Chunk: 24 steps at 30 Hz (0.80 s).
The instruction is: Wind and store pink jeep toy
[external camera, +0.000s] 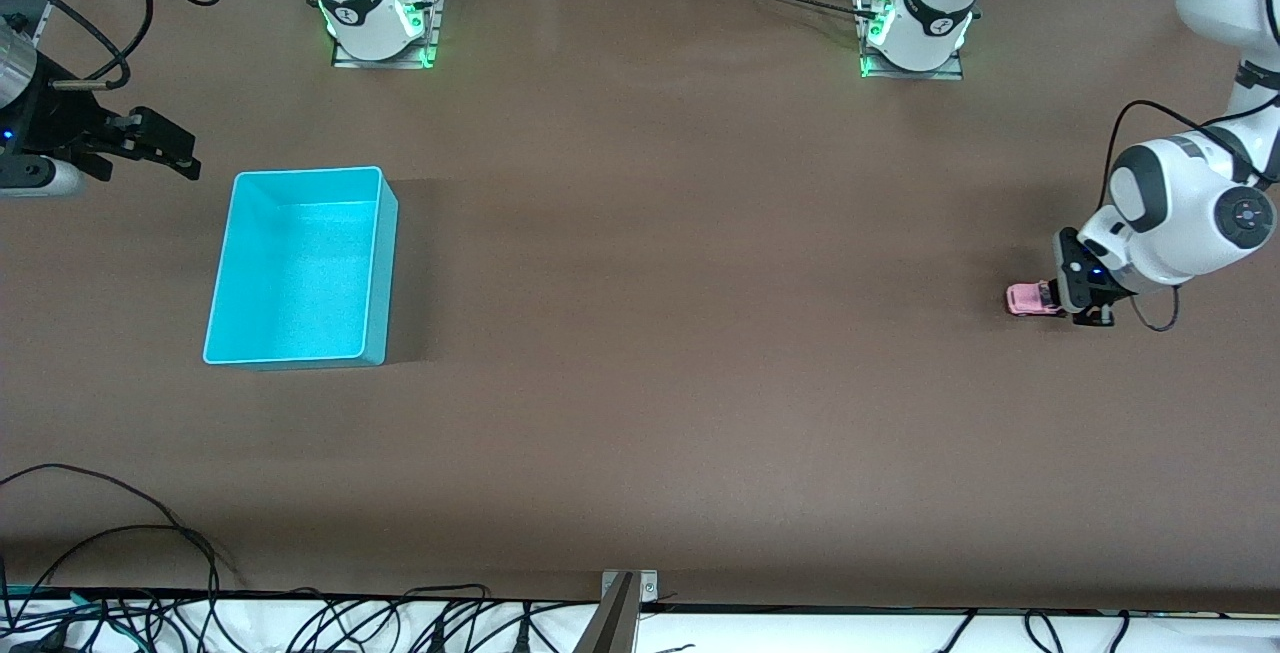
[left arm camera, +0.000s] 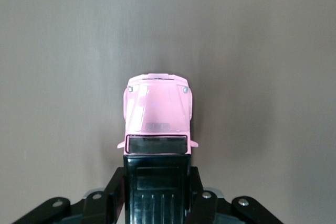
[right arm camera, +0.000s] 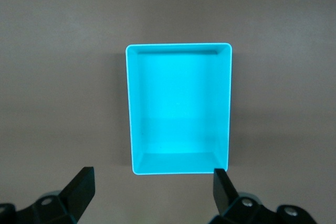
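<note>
Left gripper (external camera: 1068, 295) clamped on the jeep (external camera: 1033, 299) at its rear, jeep on the table (external camera: 640, 333) at mid-right of the front view, left arm bent low, right gripper (external camera: 165, 148) spread wide, holding nothing, waiting upper left beside the bin (external camera: 300, 268)

Even, fairly bright light falls from above on the brown surface (external camera: 640, 333), which shows broad soft bands of shade. The turquoise bin (external camera: 300, 268) casts a soft shadow toward the left arm's end. Green lamps glow at both arm bases. Both wrist views are sharp, with slight darkening at their corners.
</note>
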Motion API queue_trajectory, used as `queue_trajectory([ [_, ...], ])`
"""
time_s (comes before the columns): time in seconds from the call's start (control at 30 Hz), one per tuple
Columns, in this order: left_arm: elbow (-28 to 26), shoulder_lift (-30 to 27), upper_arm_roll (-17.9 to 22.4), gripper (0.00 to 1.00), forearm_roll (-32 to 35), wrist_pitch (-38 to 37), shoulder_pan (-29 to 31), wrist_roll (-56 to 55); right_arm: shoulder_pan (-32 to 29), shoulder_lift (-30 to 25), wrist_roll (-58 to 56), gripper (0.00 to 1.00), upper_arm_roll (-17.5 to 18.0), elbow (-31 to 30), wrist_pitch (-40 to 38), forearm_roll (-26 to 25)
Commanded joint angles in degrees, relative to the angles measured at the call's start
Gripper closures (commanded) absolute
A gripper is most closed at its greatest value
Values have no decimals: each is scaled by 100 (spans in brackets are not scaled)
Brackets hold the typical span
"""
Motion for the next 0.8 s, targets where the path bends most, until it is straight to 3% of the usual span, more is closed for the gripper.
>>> queue_trajectory([
  [0.0, 463, 457, -48, 100, 65, 18, 381, 468, -37, -23, -63, 0, 1, -2, -11, 109],
  [0.23, 551, 527, -56, 100, -84, 18, 803, 688, -37, -23, -54, 0, 1, -2, -11, 109],
  [0.77, 710, 527, -136, 100, -93, -53, 750, 873, -37, -23, -63, 0, 1, -2, -11, 109],
])
